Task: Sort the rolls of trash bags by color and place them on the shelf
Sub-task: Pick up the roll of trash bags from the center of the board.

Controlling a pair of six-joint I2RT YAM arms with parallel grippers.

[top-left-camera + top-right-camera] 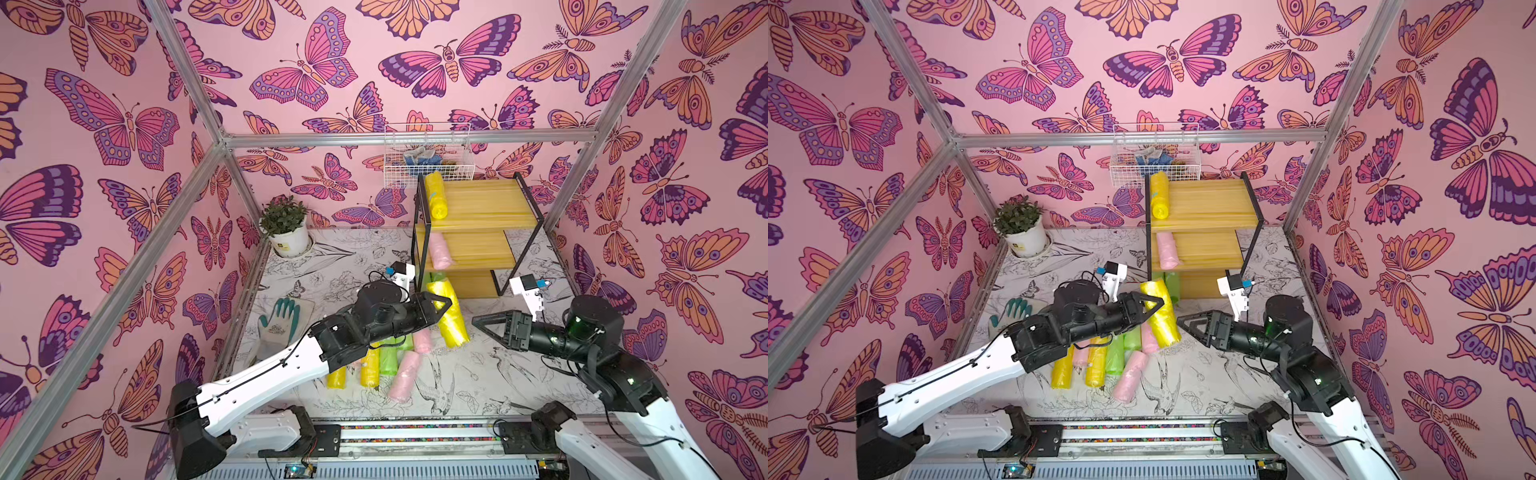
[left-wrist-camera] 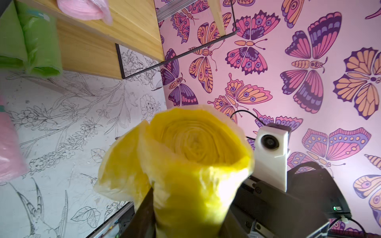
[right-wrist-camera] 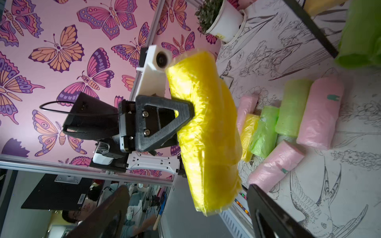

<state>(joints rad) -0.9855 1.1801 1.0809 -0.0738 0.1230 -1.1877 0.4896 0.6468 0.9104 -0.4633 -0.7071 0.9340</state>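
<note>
My left gripper (image 1: 442, 305) (image 1: 1152, 305) (image 2: 185, 206) is shut on a bright yellow roll (image 1: 451, 322) (image 1: 1163, 318) (image 2: 193, 156) (image 3: 206, 127), held tilted above the table in front of the shelf (image 1: 482, 199) (image 1: 1208, 199). My right gripper (image 1: 482, 322) (image 1: 1185, 322) (image 3: 189, 206) stands open just right of that roll, apart from it. On the shelf the top board carries a yellow roll (image 1: 435, 195), the middle board a pink roll (image 1: 439, 250), and the bottom board green rolls (image 2: 39, 45). Several yellow, green and pink rolls (image 1: 389, 357) (image 3: 288, 123) lie bunched on the table under my left arm.
A grey-and-green glove (image 1: 282, 322) lies at the table's left. A potted plant (image 1: 286, 228) stands at the back left corner. A white wire basket (image 1: 428, 156) hangs on the back wall above the shelf. Aluminium frame posts (image 1: 582, 166) edge the table.
</note>
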